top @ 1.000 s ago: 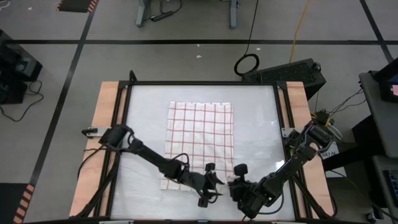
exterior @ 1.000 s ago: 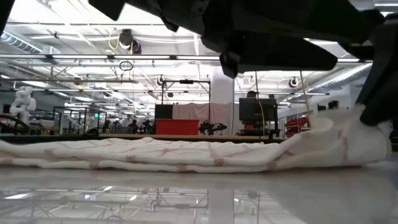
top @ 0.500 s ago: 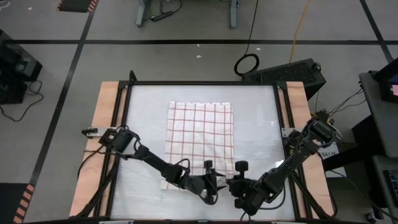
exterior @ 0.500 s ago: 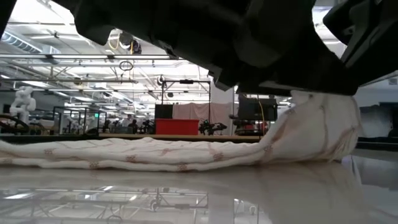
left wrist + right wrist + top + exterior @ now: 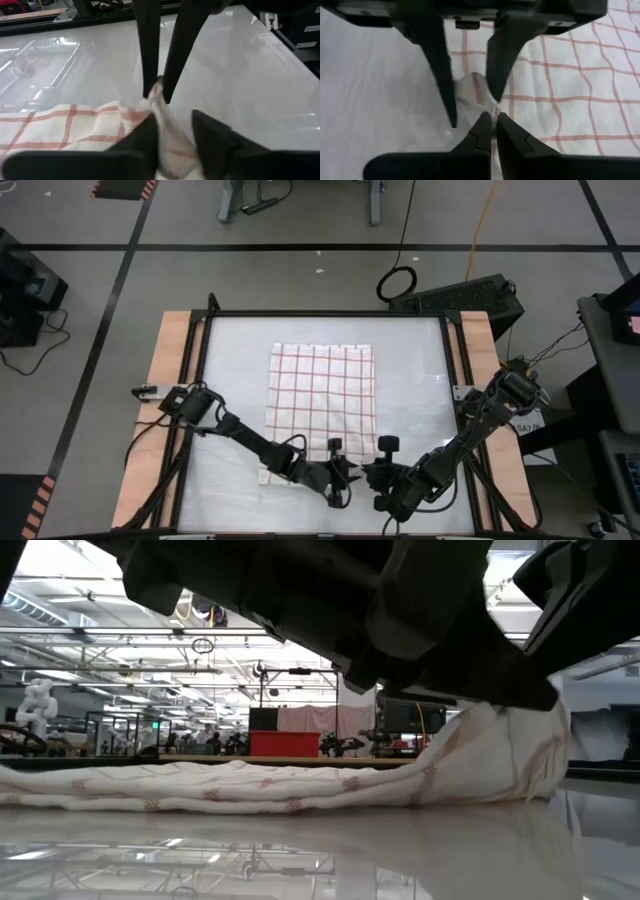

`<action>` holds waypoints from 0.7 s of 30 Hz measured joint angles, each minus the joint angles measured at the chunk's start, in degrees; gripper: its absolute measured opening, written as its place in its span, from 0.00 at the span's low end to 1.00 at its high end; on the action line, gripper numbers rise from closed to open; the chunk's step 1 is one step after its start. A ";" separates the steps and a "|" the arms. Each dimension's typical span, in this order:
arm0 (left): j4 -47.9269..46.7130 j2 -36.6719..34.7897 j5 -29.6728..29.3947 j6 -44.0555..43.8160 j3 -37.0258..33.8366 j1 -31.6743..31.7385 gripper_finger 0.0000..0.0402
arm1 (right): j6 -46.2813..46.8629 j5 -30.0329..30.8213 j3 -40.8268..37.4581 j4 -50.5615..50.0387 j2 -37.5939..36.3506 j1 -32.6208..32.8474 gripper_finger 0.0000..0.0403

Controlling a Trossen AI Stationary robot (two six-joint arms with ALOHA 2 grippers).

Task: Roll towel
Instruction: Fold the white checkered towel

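Both end effectors [image 5: 350, 477] on towel's [image 5: 322, 385] near edge

1. Left arm reaches diagonally from the left edge of the counter [image 5: 420, 380] toward near-centre, forearm low.
2. Left gripper [image 5: 345, 477] sits at the towel [image 5: 322, 392] near corner; fingers [image 5: 145, 142] closing on a pinch of cloth, per left wrist view.
3. Right arm comes in from right edge, elbow bent, wrist angled inward.
4. Right gripper [image 5: 372, 475] just beside left one, tips facing each other; fingers [image 5: 482, 127] nipped tight on the same raised cloth bit.
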 joint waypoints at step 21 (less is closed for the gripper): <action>1.42 -0.02 11.38 1.27 0.00 0.61 0.01 | -4.78 -0.76 0.00 -0.64 -0.06 4.29 0.39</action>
